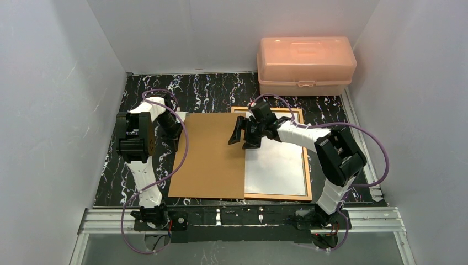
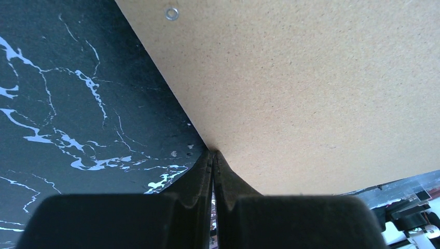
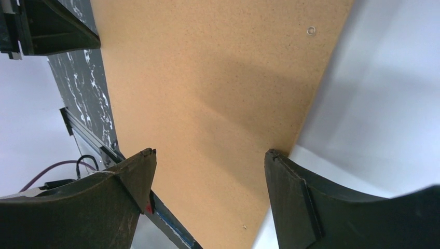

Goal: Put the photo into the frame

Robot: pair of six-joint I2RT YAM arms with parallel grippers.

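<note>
Table (image 1: 221,91): black, white-veined top, white walls (image 1: 55,110) on three sides.
Backing board (image 1: 212,154): plain brown, flat, centre of top view; its right edge overlaps the frame's left side.
Frame (image 1: 278,196): orange-brown rails, right of centre, flat on the table.
Photo (image 1: 276,165): inside the frame, white back up, left strip under the board.
Left claw (image 2: 212,153): fingers together, tips at the board's left edge.
Right claw (image 3: 210,151): fingers apart, holding nothing, over the seam between board and photo.
Pink box (image 1: 306,61): upper right, against the wall.
</note>
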